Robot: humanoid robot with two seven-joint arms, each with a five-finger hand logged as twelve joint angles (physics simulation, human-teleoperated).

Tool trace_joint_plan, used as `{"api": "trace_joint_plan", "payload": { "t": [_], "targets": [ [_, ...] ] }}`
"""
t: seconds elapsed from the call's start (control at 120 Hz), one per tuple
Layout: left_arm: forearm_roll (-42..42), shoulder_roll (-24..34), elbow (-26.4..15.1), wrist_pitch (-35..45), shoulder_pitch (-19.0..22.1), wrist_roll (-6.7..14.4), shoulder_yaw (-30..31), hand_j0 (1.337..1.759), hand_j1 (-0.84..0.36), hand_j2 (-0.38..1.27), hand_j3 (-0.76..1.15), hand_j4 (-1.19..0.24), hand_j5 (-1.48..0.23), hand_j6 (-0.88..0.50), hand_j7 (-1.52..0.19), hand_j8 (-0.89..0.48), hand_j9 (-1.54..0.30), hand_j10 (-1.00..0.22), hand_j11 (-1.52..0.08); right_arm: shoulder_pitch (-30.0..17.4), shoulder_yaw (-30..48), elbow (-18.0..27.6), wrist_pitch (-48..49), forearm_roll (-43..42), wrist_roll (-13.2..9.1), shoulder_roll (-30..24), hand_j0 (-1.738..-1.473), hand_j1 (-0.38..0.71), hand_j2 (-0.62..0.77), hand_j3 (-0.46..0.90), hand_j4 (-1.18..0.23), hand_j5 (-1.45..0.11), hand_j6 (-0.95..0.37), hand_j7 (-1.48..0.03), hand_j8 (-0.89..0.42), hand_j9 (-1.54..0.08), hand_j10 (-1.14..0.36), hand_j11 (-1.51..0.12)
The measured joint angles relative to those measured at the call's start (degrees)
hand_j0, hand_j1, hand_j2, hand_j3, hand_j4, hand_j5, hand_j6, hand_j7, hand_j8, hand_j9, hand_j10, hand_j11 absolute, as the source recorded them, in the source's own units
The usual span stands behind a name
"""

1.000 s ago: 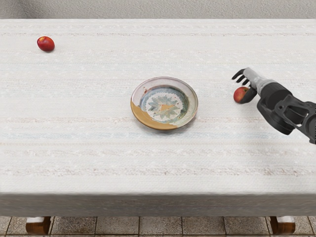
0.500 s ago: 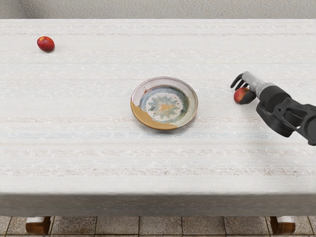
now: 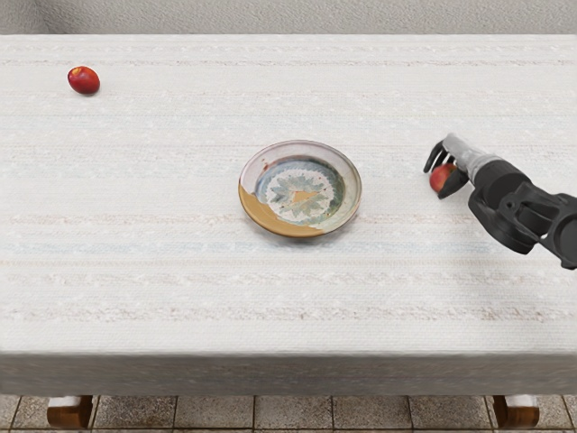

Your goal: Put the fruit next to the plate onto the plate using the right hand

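The right hand (image 3: 451,162) has its dark fingers curled around the small red fruit (image 3: 440,179), out to the right of the plate (image 3: 257,209) and apart from it, low over the counter (image 3: 180,271). A second red fruit (image 3: 83,79) lies far off near the back left corner. The counter wears a pale woven cloth, with wooden legs (image 3: 69,411) on a tiled floor (image 3: 288,413).
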Motion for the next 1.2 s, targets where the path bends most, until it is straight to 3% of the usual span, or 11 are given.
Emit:
{"api": "trace_joint_plan", "payload": {
  "t": [0.183,0.383,0.5,0.533,0.6,0.675,0.883,1.025,1.2],
  "targets": [
    [0.0,0.0,0.0,0.0,0.0,0.0,0.0,1.658,0.06,0.05,0.00,-0.25,-0.32,-0.25,-0.32,-0.25,-0.32,-0.25,-0.32,0.1,-0.2,0.0,0.1,0.4,-0.1,-0.1,-1.640,0.30,0.26,0.00,-0.84,-1.04,-0.45,-1.07,-0.32,-1.07,-0.39,-1.08],
    [0.0,0.0,0.0,0.0,0.0,0.0,0.0,1.658,0.06,0.05,0.00,-0.25,-0.32,-0.25,-0.32,-0.25,-0.32,-0.25,-0.32,0.6,0.0,0.2,0.5,1.0,-0.3,-0.3,-1.644,0.19,0.23,0.00,-0.85,-1.12,-0.56,-1.11,-0.35,-1.12,-0.46,-1.13],
    [0.0,0.0,0.0,0.0,0.0,0.0,0.0,1.658,0.06,0.05,0.00,-0.25,-0.32,-0.25,-0.32,-0.25,-0.32,-0.25,-0.32,1.5,0.2,0.5,1.4,2.7,-0.2,-1.1,-1.648,0.20,0.37,0.00,-0.85,-1.15,-0.61,-1.12,-0.38,-1.15,-0.47,-1.15],
    [0.0,0.0,0.0,0.0,0.0,0.0,0.0,1.658,0.06,0.05,0.00,-0.25,-0.32,-0.25,-0.32,-0.25,-0.32,-0.25,-0.32,1.9,0.2,0.5,1.9,3.4,-0.2,-1.3,-1.649,0.19,0.31,0.00,-0.85,-1.16,-0.61,-1.12,-0.38,-1.15,-0.46,-1.16],
    [0.0,0.0,0.0,0.0,0.0,0.0,0.0,1.658,0.06,0.05,0.00,-0.25,-0.32,-0.25,-0.32,-0.25,-0.32,-0.25,-0.32,3.0,0.3,1.0,3.4,4.9,-0.2,-1.9,-1.650,0.18,0.31,0.00,-0.85,-1.16,-0.64,-1.13,-0.41,-1.16,-0.47,-1.17],
    [0.0,0.0,0.0,0.0,0.0,0.0,0.0,1.658,0.06,0.05,0.00,-0.25,-0.32,-0.25,-0.32,-0.25,-0.32,-0.25,-0.32,4.5,0.3,2.7,5.7,7.7,-0.2,-3.2,-1.650,0.11,0.19,0.00,-0.85,-1.17,-0.68,-1.13,-0.42,-1.16,-0.50,-1.17],
    [0.0,0.0,0.0,0.0,0.0,0.0,0.0,1.658,0.06,0.05,0.00,-0.25,-0.32,-0.25,-0.32,-0.25,-0.32,-0.25,-0.32,8.9,0.8,10.2,12.0,18.8,-0.3,-7.0,-1.653,0.23,0.42,0.00,-0.83,-1.22,-0.65,-1.13,-0.37,-1.16,-0.45,-1.17],
    [0.0,0.0,0.0,0.0,0.0,0.0,0.0,1.658,0.06,0.05,0.00,-0.25,-0.32,-0.25,-0.32,-0.25,-0.32,-0.25,-0.32,10.4,5.2,12.1,19.0,24.4,-0.6,-7.7,-1.653,0.24,0.43,0.00,-0.83,-1.22,-0.67,-1.13,-0.37,-1.16,-0.44,-1.17],
    [0.0,0.0,0.0,0.0,0.0,0.0,0.0,1.658,0.06,0.05,0.00,-0.25,-0.32,-0.25,-0.32,-0.25,-0.32,-0.25,-0.32,10.8,9.0,13.8,24.3,28.5,-0.7,-7.4,-1.655,0.29,0.58,0.00,-0.84,-1.21,-0.67,-1.13,-0.39,-1.16,-0.46,-1.16]
  ]
}}
